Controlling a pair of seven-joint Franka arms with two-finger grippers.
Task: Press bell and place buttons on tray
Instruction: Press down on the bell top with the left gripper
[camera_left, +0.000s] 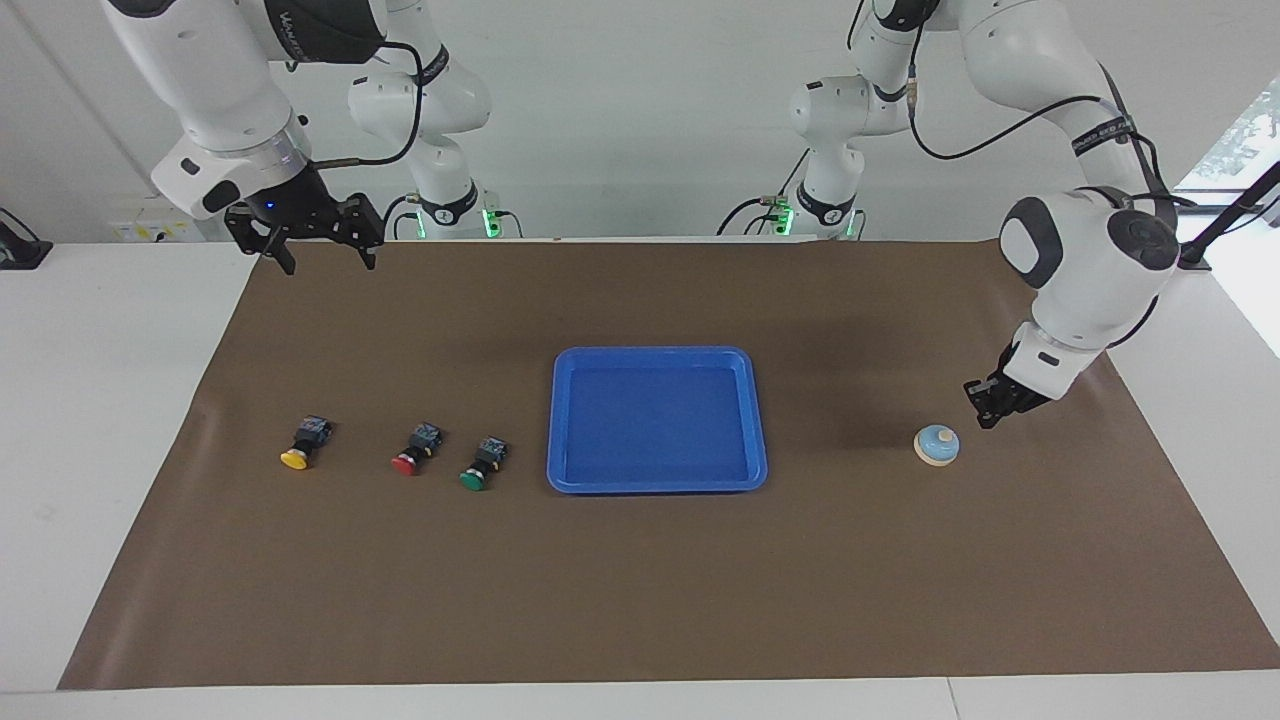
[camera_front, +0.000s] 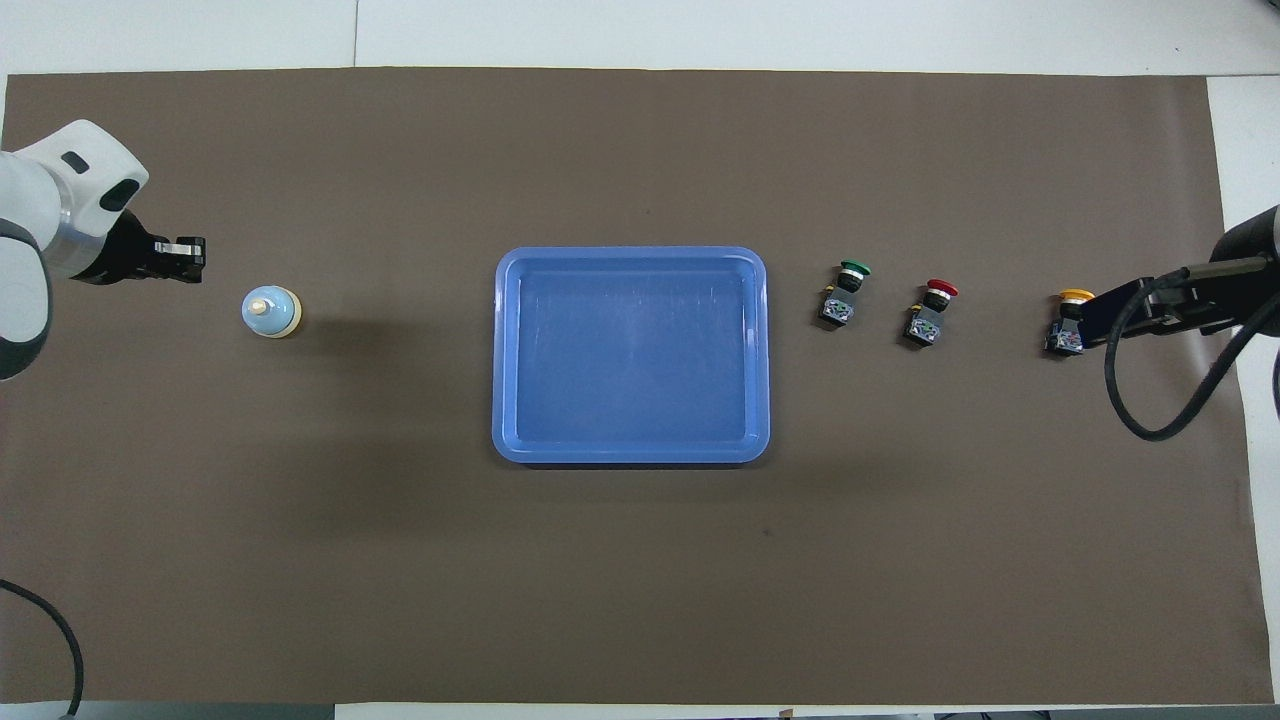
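The light-blue bell (camera_left: 937, 444) (camera_front: 271, 311) stands on the brown mat toward the left arm's end. My left gripper (camera_left: 986, 408) (camera_front: 196, 258) hangs low just beside it, shut and holding nothing, apart from the bell. The bright-blue tray (camera_left: 657, 482) (camera_front: 630, 454) lies bare at mid-table. Three buttons lie in a row toward the right arm's end: green (camera_left: 482, 464) (camera_front: 844, 292) closest to the tray, then red (camera_left: 416, 449) (camera_front: 931, 309), then yellow (camera_left: 304, 443) (camera_front: 1069, 319). My right gripper (camera_left: 320, 257) waits open, high over the mat's right end, by the yellow button.
The brown mat (camera_left: 640, 580) (camera_front: 640, 580) covers most of the white table. A black cable (camera_front: 1160, 380) hangs from the right arm close to the yellow button.
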